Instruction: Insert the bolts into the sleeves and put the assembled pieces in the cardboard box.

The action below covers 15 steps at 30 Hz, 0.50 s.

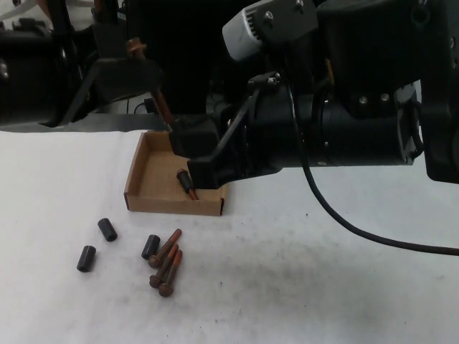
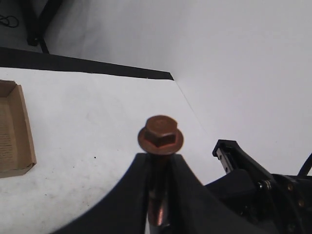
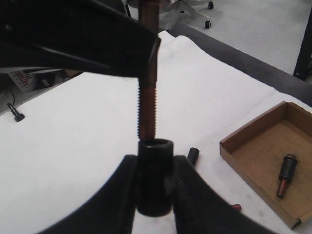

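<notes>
My left gripper (image 2: 160, 158) is shut on a copper bolt (image 2: 160, 134), whose hex head stands above the fingers. My right gripper (image 3: 155, 163) is shut on a black sleeve (image 3: 155, 183) held upright. The bolt's threaded shaft (image 3: 147, 109) comes down from the left gripper, its tip right at the sleeve's mouth. In the high view both grippers meet above the far wall of the cardboard box (image 1: 172, 204), the bolt (image 1: 161, 100) slanting down to the right gripper (image 1: 195, 154). One assembled piece (image 1: 186, 180) (image 3: 286, 173) lies in the box (image 3: 248, 131).
On the white bench in front of the box lie three loose sleeves (image 1: 107, 229) (image 1: 86, 258) (image 1: 150, 247) and three loose bolts (image 1: 166, 264) side by side. The right arm's body spans the right half of the high view. The bench's dark far edge (image 2: 87, 66) runs behind.
</notes>
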Each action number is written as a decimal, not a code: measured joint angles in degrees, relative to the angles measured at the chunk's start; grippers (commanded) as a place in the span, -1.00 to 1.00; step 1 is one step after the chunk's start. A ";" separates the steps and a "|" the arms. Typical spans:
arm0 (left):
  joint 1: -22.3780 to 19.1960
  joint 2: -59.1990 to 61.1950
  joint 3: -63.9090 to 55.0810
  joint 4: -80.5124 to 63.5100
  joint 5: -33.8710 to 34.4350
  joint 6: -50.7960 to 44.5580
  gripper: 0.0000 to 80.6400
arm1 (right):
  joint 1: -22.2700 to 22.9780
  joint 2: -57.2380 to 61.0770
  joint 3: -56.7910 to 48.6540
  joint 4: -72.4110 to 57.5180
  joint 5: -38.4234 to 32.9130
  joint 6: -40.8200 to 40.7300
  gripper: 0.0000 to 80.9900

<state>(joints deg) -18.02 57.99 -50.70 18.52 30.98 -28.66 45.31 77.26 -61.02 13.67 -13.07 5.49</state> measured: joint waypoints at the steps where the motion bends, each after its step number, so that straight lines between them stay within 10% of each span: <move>1: 0.00 0.00 0.00 0.00 0.00 0.00 -0.98 | 0.00 0.00 0.00 0.00 0.00 0.00 -0.99; 15: 0.00 0.00 0.00 0.07 0.00 0.32 -0.98 | 0.00 0.00 0.00 -0.82 -2.01 0.15 -0.99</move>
<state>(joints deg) -18.02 57.99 -50.70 18.59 30.98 -28.34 45.31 77.26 -61.02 12.85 -15.08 5.64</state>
